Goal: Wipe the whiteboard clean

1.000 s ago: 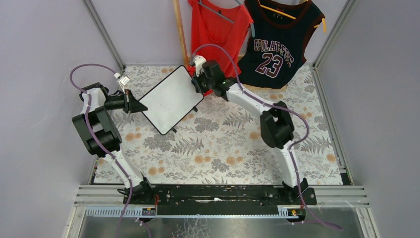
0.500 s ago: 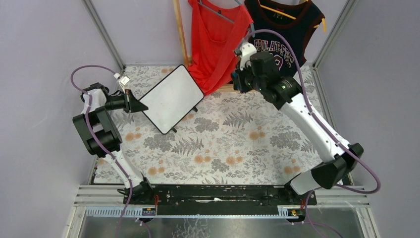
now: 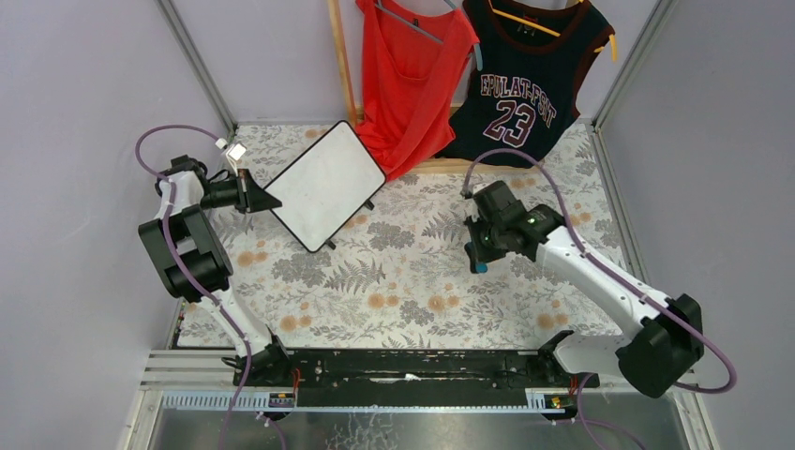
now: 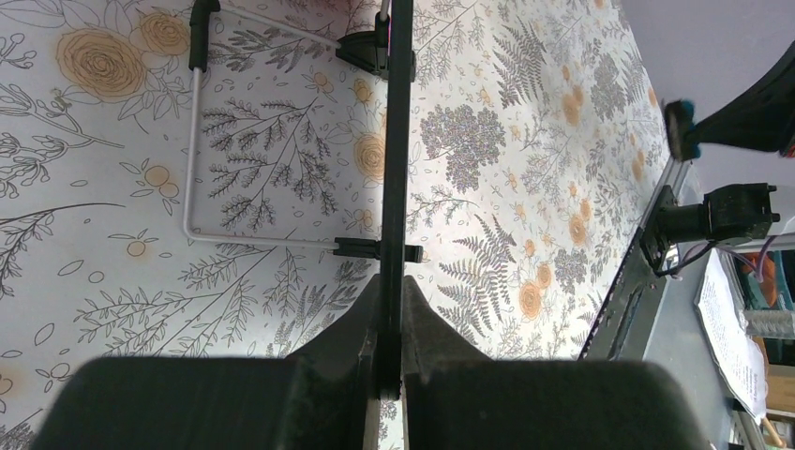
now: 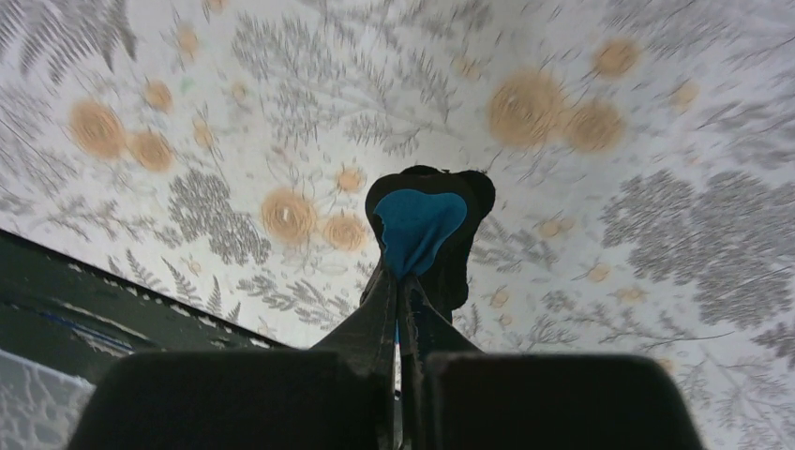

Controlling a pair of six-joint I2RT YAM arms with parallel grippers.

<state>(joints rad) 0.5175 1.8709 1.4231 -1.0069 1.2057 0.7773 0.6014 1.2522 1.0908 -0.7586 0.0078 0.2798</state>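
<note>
**Pincers.** The left pincer point(image 3: 255, 199) is clamped together on the lower left edge of the whiteboard point(image 3: 323, 186). In the left wrist view the left pincer point(image 4: 392, 298) has both fingers pressed flat against the thin black frame, with the whiteboard point(image 4: 397, 141) seen edge-on. The right pincer point(image 3: 477, 261) is closed on a small blue eraser point(image 3: 479, 268). The right wrist view confirms this: the eraser point(image 5: 415, 225) sticks out beyond the tips of the right pincer point(image 5: 398, 286).

**Task item.** The whiteboard sits in the upper left of the top view, turned diagonally. Whether its feet rest on the flowered tablecloth point(image 3: 403, 291) cannot be told. Its face shows plain white, with no writing visible from above.

**Step in hand.** The wiping appears to be finished. The eraser hangs over the tablecloth right of centre, well apart from the board.

**Next move.** The eraser most likely needs to be put down on bare cloth. The left pincer then needs to release the frame gently so that the board does not tip.

**Containers.** None is in view, so there are no contents to report. A red top point(image 3: 412, 66) and a dark jersey point(image 3: 520, 94) hang along the upper edge.
</note>
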